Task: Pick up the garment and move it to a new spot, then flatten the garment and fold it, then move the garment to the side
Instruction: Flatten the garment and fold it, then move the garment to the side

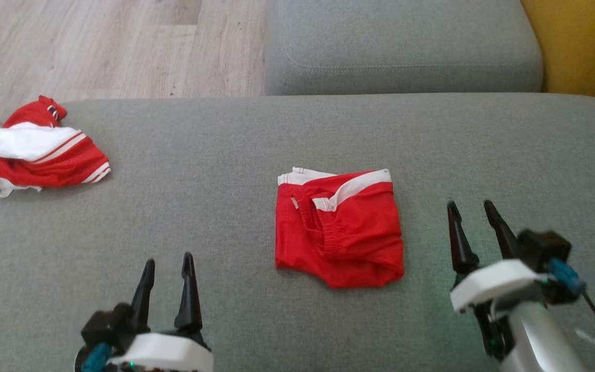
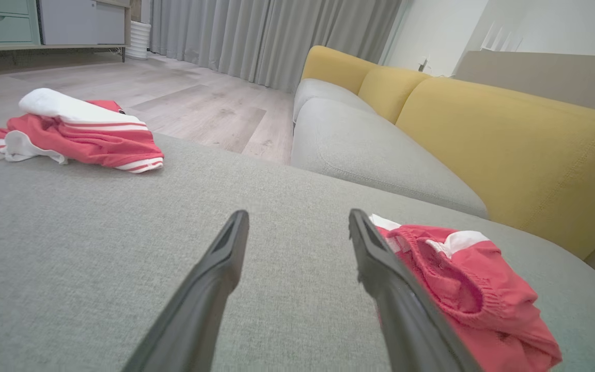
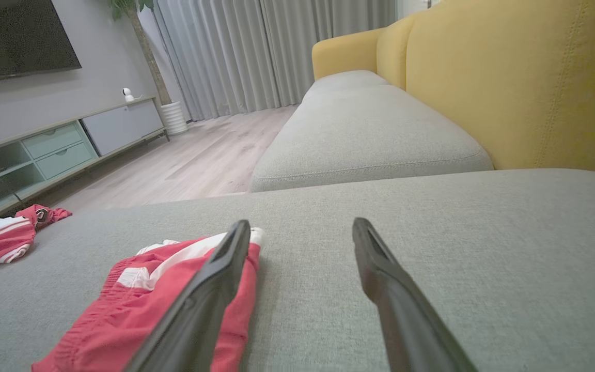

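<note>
Listing your stock: garment [image 1: 339, 227], red shorts, lies compactly folded mid sofa cushion [image 1: 199, 206]. Folding looks done; the side move is outstanding. Left gripper [image 1: 168, 258] at 7 o'clock, right gripper [image 1: 469, 204] at 4 o'clock, both released, empty.

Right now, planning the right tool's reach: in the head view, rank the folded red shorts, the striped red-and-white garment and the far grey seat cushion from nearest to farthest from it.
From the right tool:
1. folded red shorts, just to its left.
2. far grey seat cushion, ahead, past the gap.
3. striped red-and-white garment, at the far left edge.
</note>
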Robot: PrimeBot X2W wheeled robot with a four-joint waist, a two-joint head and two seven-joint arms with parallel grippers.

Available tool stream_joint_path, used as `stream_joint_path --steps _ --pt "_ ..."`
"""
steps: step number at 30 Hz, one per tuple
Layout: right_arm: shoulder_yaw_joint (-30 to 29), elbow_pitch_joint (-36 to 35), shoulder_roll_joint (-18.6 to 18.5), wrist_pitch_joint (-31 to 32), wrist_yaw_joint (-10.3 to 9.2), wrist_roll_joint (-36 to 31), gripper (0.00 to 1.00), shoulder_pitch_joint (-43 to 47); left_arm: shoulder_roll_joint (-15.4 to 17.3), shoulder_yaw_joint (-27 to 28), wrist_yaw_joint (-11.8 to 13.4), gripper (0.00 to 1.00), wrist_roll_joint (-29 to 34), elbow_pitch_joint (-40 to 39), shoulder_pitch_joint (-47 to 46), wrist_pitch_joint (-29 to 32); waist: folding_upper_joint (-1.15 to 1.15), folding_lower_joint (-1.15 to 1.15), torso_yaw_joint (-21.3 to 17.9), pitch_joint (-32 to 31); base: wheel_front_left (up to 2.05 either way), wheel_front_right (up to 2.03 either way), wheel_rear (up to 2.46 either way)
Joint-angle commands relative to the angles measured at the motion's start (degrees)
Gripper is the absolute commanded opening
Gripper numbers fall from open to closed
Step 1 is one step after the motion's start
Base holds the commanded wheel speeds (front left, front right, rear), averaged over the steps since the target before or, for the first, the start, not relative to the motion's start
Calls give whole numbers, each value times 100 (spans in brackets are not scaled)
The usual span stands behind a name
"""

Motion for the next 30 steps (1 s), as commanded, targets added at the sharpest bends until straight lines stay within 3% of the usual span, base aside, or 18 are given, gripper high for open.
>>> stream_joint_path --steps 1,14,30 --pt "62 -365 82 -39 39 -65 100 -29 15 254 8 100 71 -139 -135 -66 0 0 0 -21 0 0 0" --pt "-252 -1618 82 270 39 -176 100 1215 10 455 6 100 291 -143 278 -70 0 0 40 -86 0 0 0" --pt "-336 -1906 82 676 39 -94 100 1333 -41 448 -57 100 355 -56 212 -70 0 0 224 19 0 0 0"
